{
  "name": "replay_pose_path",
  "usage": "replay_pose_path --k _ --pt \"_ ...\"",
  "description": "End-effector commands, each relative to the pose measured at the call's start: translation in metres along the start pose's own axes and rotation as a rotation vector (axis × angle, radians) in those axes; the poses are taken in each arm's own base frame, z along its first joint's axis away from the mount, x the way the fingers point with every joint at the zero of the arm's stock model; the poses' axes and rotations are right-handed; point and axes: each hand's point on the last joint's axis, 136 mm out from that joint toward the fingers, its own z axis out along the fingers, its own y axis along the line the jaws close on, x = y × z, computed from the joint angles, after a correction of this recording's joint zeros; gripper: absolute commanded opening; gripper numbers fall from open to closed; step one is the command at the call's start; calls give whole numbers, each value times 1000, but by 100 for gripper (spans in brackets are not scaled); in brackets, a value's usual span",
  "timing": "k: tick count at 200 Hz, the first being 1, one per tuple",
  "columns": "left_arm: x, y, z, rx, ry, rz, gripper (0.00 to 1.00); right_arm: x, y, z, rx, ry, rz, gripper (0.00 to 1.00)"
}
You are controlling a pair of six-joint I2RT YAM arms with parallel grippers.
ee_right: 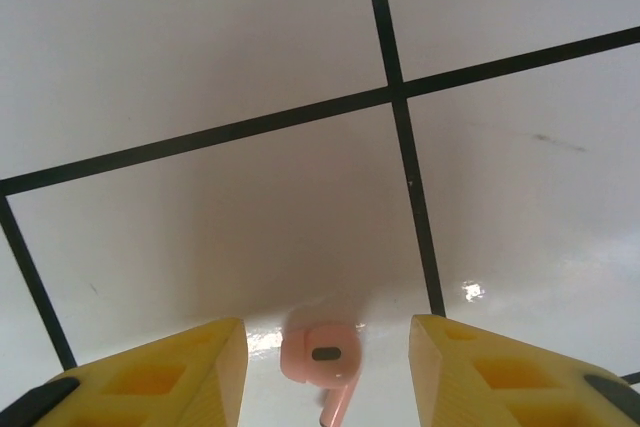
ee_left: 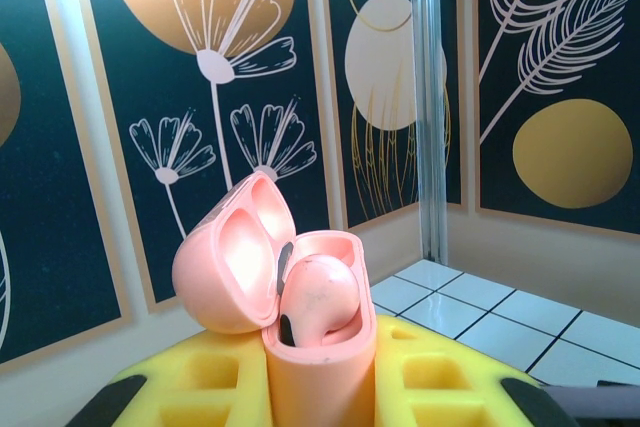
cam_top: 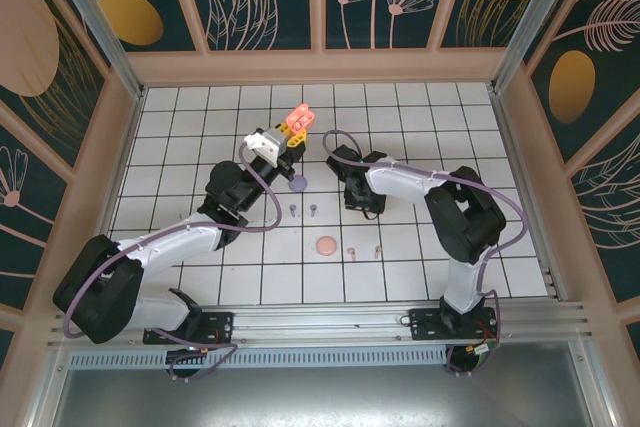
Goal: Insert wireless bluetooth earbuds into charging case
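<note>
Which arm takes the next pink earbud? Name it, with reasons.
Right. The right gripper hangs open astride a pink earbud on the tile; the left gripper is shut on the open case.

Both arms are built of smooth white links joined by rounded black joints; the left arm [cam_top: 165, 242] and the right arm [cam_top: 405, 179] each carry a thin lilac cable [cam_top: 273, 209] that loops loosely beside the shell; each is mounted on a flat black base plate [cam_top: 205, 327]; the left pincer [cam_top: 296, 129] has a white housing behind yellow tips; the right pincer [ee_right: 325, 377] has blocky yellow fingers [ee_right: 160, 377] with rectangular moulded pockets and black patches at their outer edges.
</note>
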Motion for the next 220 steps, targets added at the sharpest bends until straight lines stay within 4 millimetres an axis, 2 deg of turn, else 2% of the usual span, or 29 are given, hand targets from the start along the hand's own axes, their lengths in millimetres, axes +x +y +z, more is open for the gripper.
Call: replay_pose_path --k 1,101,220 --pt "-8 -4 -1 11 -45 -10 0 10 0 10 10 27 23 46" --pt "-7 -4 -1 13 -43 -10 0 16 -3 23 30 42 15 39" --pt "-7 -5 1 16 -41 -14 0 24 -15 28 2 49 25 30"
